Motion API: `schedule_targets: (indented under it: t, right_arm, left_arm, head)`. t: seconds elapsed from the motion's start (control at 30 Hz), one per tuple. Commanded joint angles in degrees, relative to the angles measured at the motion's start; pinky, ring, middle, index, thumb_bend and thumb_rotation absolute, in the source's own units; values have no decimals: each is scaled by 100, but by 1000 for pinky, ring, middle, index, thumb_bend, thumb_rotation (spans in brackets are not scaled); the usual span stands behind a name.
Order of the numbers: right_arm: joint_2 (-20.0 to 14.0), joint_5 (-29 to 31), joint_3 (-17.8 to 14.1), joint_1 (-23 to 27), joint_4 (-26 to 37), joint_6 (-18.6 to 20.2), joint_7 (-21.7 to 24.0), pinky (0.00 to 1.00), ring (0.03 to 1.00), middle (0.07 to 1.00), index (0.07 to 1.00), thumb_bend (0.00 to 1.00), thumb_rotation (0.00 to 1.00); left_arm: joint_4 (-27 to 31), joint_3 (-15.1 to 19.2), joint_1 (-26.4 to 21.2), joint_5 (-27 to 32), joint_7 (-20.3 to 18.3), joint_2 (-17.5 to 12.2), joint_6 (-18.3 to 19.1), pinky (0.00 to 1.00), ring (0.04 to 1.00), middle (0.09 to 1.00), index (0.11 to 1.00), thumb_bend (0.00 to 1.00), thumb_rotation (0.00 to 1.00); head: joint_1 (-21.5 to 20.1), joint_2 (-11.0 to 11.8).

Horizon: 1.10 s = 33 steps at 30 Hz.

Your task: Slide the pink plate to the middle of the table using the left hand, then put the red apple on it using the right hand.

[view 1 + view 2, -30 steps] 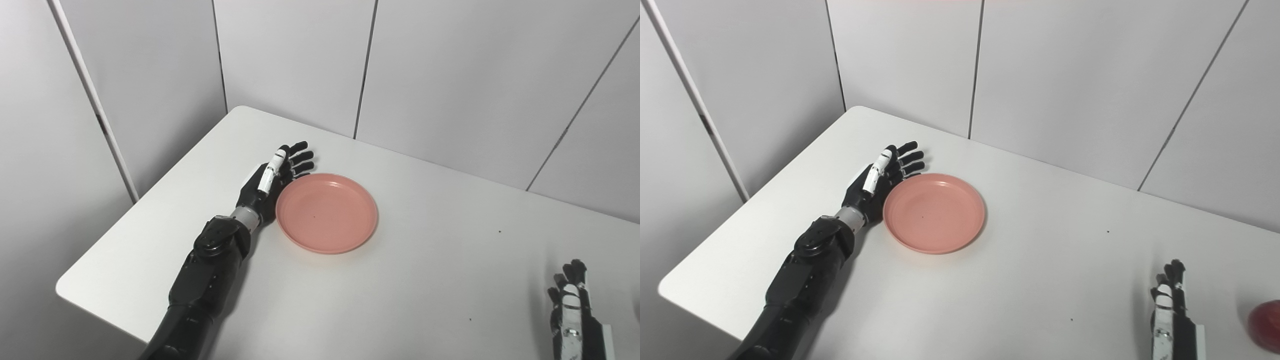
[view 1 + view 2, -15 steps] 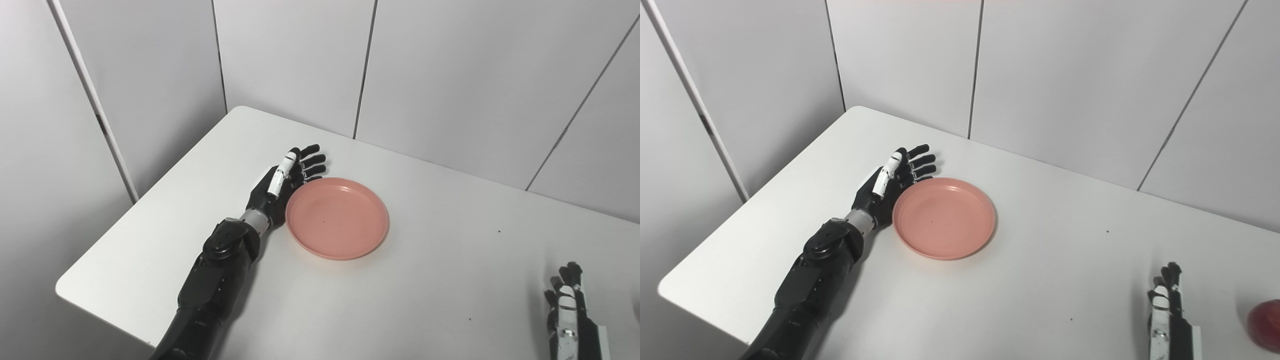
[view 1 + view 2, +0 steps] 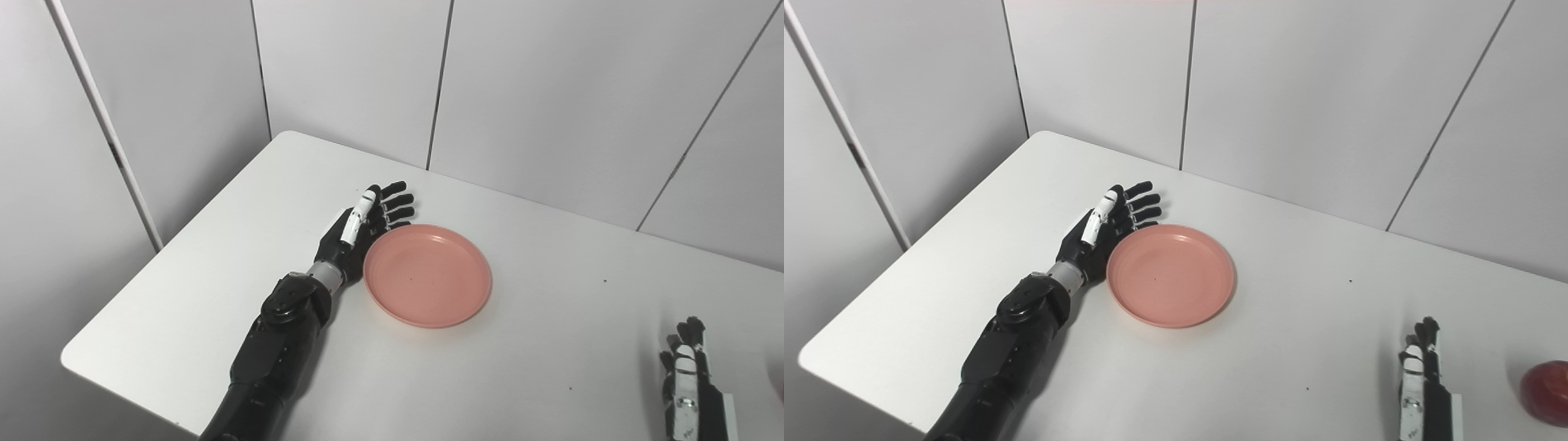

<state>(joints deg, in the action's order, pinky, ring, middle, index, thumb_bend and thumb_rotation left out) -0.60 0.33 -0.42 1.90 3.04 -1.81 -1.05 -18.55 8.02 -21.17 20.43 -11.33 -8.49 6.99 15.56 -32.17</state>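
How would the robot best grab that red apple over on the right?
Probably around its round sides, coming from its left, where the right hand waits with fingers open. The red apple sits free on the table, partly cut off by the picture's edge, so its top is hard to judge.

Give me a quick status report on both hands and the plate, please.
Left hand open, flat against round pink plate's left rim. Right hand open, idle, beside red apple. Nothing blocking.

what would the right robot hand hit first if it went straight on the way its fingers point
Nothing on the table, as far as the views show. The right robot hand points toward the far edge of the white table; the pink plate lies off to its left and the red apple to its right. Beyond is the wall panel.
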Motion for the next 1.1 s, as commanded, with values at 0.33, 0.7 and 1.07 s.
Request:
schedule_targets:
  t: [0.33, 0.7, 1.07]
  right_arm:
    - [76, -159, 28, 106, 140, -233, -67, 1000, 997, 994, 1000, 137, 1000]
    - [210, -190, 39, 93, 236, -98, -85, 1000, 1000, 996, 998, 172, 1000]
    - [329, -448, 109, 66, 397, 124, -225, 1000, 988, 986, 989, 197, 1000]
  left_arm:
    - [-117, -265, 258, -197, 86, 295, 417, 798, 820, 820, 802, 319, 1000]
    - [15, -511, 333, -307, 74, 384, 495, 787, 815, 817, 796, 312, 1000]
    - [294, -743, 408, -389, 162, 541, 763, 803, 833, 836, 819, 312, 1000]
  head:
    - [-233, -103]
    - [-458, -205]
    - [-780, -388]
